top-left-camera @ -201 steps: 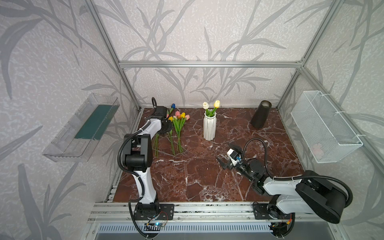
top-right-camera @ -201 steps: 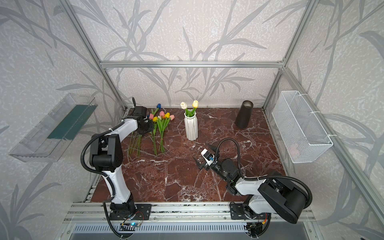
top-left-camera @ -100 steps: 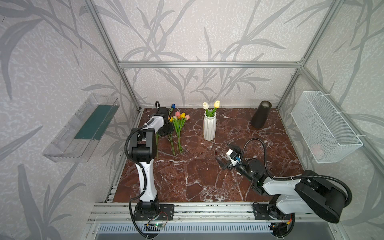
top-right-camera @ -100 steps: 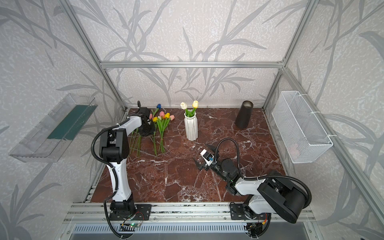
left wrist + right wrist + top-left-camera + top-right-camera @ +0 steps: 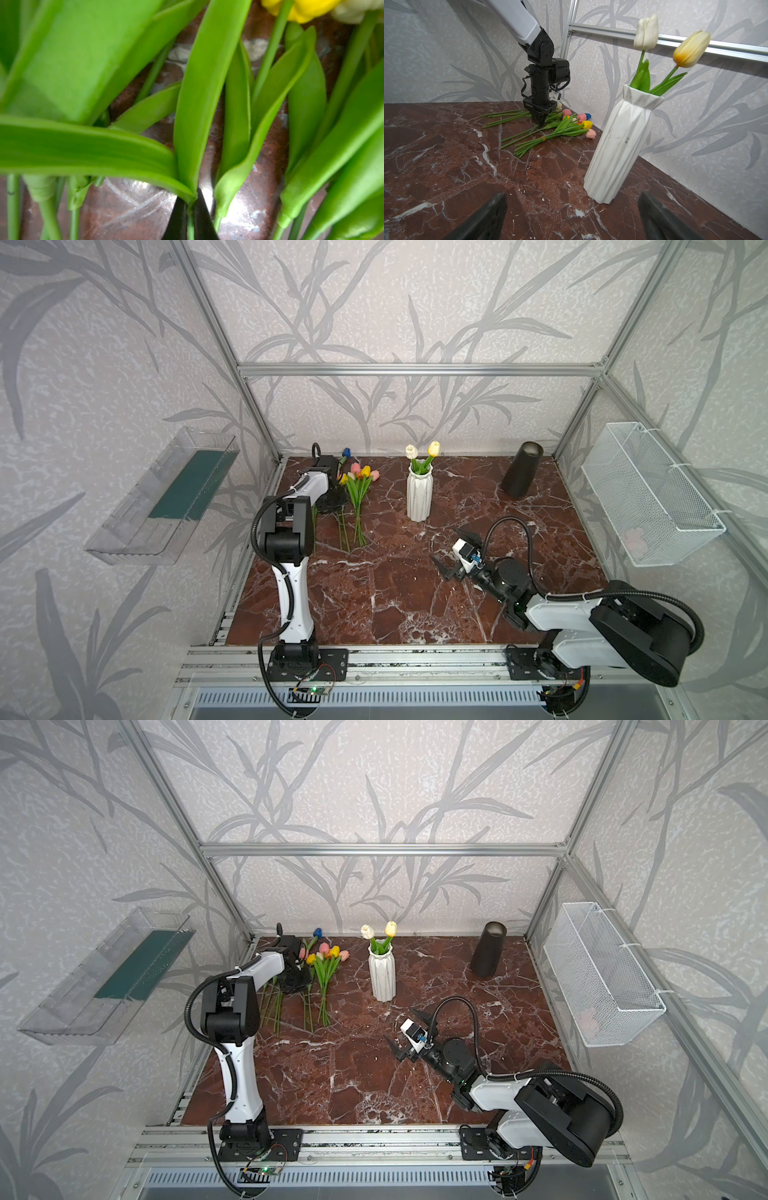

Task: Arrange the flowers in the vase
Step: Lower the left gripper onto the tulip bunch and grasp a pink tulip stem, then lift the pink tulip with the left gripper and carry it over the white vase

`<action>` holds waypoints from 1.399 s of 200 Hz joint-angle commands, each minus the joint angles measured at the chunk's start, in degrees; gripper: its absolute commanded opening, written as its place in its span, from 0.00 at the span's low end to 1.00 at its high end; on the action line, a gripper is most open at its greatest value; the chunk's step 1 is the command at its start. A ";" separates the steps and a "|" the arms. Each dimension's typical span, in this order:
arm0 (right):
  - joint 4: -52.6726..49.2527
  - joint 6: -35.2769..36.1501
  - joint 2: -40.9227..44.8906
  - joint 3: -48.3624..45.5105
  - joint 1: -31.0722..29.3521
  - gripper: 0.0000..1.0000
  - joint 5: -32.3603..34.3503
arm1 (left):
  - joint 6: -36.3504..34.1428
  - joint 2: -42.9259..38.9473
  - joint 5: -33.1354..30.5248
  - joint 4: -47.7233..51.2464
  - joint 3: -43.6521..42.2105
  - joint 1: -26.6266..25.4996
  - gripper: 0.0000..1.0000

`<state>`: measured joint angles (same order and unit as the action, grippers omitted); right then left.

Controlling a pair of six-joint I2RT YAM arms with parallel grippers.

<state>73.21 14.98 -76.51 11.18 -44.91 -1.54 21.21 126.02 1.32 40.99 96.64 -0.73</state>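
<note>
On the left wall you see a clear plastic tray [image 5: 162,506] with a green sheet inside. To the right of it your left arm reaches to the far left part of the marble worktop [image 5: 395,605], and the left fingers [image 5: 539,118] point down into the flowers [image 5: 359,489] that lie there. In the left wrist view these fingers [image 5: 176,218] are pressed together on one thin green stem [image 5: 190,227], just under the place where two leaves begin.

The flowers lie flat, with heads to the far side and stems to the near side. At the left are some loose stems. At the right is a bunch tied with a band [image 5: 543,138], with pink, yellow and orange heads. One blue head [image 5: 345,452] lies farther back.

To the right, apart from them, the white ribbed vase [image 5: 419,497] stands upright with a white tulip [image 5: 411,451] and a yellow tulip [image 5: 434,448] in it. Nearer and more to the right, the right fingers [image 5: 466,532] are wide apart, hold nothing and aim toward the vase. A dark tapered cylinder [image 5: 521,475] stands at the far right, and a white wire basket [image 5: 648,497] hangs on the right wall.
</note>
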 commanded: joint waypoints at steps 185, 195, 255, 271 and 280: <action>5.43 -0.26 -0.39 -0.45 -0.35 0.99 0.40 | -8.53 -52.89 -0.38 -31.60 -30.81 -10.79 0.00; 5.48 -0.25 -0.14 -0.51 -0.36 0.99 0.40 | -10.42 -56.32 2.77 -38.83 -34.28 -12.43 0.00; 5.37 -0.39 0.40 -0.67 -0.36 0.99 -0.12 | -5.52 -61.03 21.61 -76.01 -45.47 -15.46 0.00; 5.30 -0.44 0.31 -0.59 -0.36 0.99 -0.16 | -3.81 -58.17 21.51 -82.58 -45.17 -16.23 0.00; 5.50 -0.45 0.18 -0.62 -0.35 0.99 -0.21 | -3.02 -56.35 20.97 -83.22 -44.01 -16.38 0.00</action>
<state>75.66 14.83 -76.86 11.07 -44.91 -1.54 15.25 66.08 18.50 -27.44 51.55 -16.23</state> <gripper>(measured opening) 0.991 0.048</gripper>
